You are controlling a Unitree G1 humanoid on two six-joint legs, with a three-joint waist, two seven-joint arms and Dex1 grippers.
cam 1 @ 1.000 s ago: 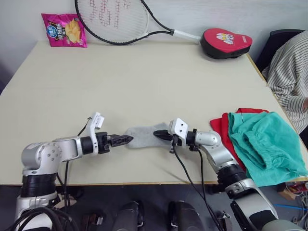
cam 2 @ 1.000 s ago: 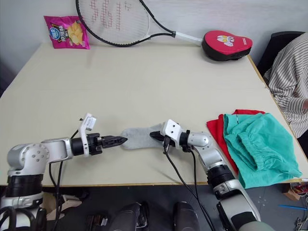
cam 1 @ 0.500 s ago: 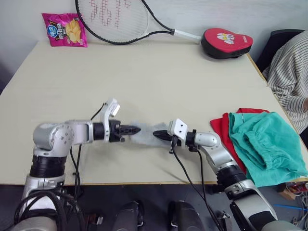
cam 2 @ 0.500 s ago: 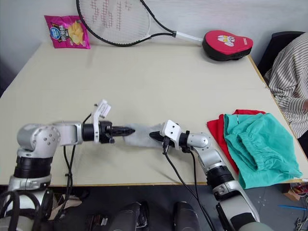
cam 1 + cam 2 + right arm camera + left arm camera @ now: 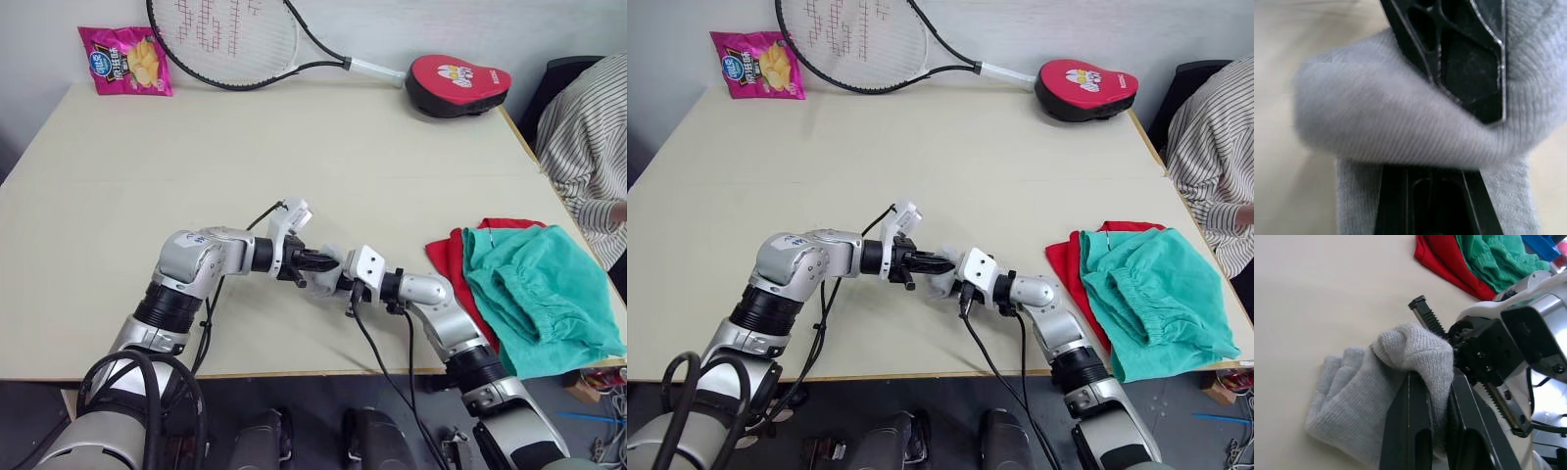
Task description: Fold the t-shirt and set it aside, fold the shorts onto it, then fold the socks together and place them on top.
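Grey socks (image 5: 1366, 396) bunched, folded over; left hand (image 5: 1432, 396) pinches fold, right hand (image 5: 336, 279) clamps other end. Table (image 5: 294, 147) open behind.

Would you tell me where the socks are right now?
The socks lie near the table's front edge, pinched between the left gripper and right gripper, left of the t-shirt.

Open bench (image 5: 294, 147) across the middle. Crowded far edge: chip bag (image 5: 124, 61), racket (image 5: 230, 39), red pad (image 5: 458, 85). Blocked on the right by shorts (image 5: 534, 294) over t-shirt (image 5: 453, 262).
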